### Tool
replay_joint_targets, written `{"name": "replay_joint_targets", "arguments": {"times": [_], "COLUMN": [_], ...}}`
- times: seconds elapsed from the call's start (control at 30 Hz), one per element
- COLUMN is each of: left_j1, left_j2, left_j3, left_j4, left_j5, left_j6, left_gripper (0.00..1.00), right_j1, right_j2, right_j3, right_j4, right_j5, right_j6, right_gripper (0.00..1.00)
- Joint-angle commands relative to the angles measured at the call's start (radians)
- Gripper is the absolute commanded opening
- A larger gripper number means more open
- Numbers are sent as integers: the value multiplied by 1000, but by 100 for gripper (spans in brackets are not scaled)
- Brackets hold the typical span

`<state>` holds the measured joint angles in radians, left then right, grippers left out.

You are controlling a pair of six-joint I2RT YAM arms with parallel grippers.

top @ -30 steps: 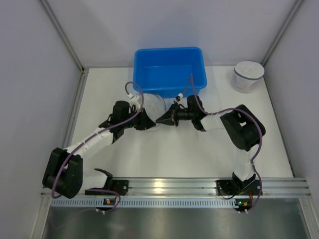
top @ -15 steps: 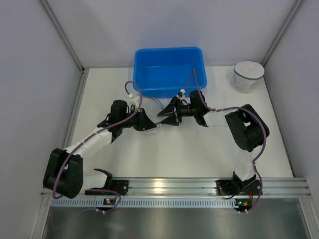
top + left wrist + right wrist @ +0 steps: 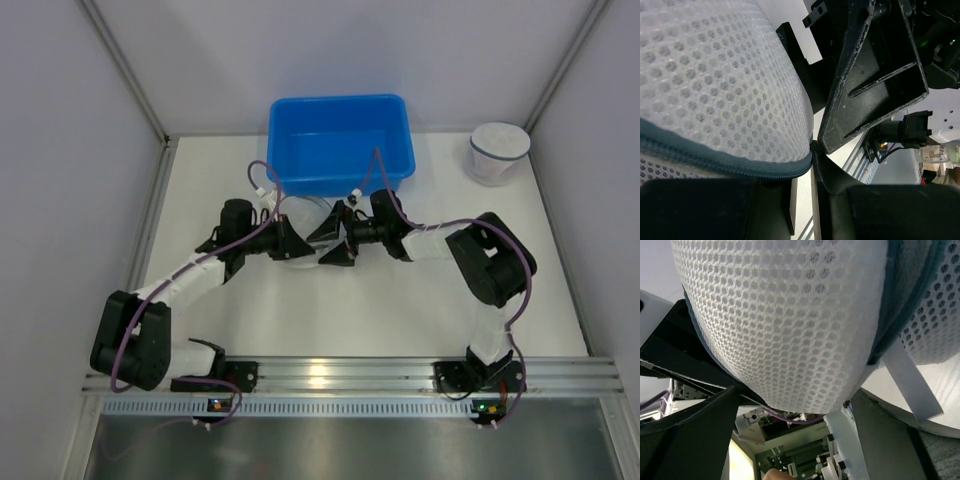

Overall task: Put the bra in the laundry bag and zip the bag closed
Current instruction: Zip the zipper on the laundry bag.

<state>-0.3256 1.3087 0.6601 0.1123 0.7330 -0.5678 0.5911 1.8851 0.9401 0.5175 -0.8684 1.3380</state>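
Mesh slips easily, so I judge the zipping needs one firm anchor and one pull straight along the dark zipper (image 3: 730, 164), never across it. The left gripper (image 3: 292, 244) gives that anchor: its jaws are almost closed, pinching the edge of the laundry bag (image 3: 790, 315) just beside the zipper. The right gripper (image 3: 331, 242) has its jaws wide apart with the bulging bag between them, gripping nothing. It must first find the slider, which I cannot see. The bra is hidden, probably inside the bag.

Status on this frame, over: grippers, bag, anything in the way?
Left gripper shut on laundry bag at zipper edge. Right gripper open, straddling the bag. Bra not visible. Blue bin close behind, nothing blocking.
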Motion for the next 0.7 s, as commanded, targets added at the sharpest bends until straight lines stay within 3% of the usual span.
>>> {"name": "replay_joint_targets", "arguments": {"times": [0.0, 0.1, 0.13, 0.2, 0.23, 0.3, 0.33, 0.67], "left_j1": [5, 5, 5, 5, 5, 7, 10, 37], "left_j2": [1, 0, 0, -2, -8, -12, -15, -58], "left_j3": [13, 6, 4, 0, -1, 3, 1, 10], "left_j4": [75, 75, 75, 75, 70, 37, 26, -108], "left_j5": [54, 68, 81, 98, 108, 129, 138, 203], "left_j6": [-26, -30, -30, -38, -37, -26, -24, 49], "left_gripper": [0, 0, 0, 0, 0, 0, 0, 3], "right_j1": [19, 21, 19, 15, 12, -2, -7, -62], "right_j2": [38, 65, 68, 68, 68, 66, 63, 57], "right_j3": [31, 31, 29, 28, 28, 31, 29, 58], "right_j4": [61, 131, 128, 118, 105, 69, 46, -7], "right_j5": [48, 78, 86, 118, 127, 149, 170, 227], "right_j6": [52, 107, 115, 105, 87, 63, 40, -71], "right_gripper": [90, 83, 69, 51, 34, 17, 3, 0]}}
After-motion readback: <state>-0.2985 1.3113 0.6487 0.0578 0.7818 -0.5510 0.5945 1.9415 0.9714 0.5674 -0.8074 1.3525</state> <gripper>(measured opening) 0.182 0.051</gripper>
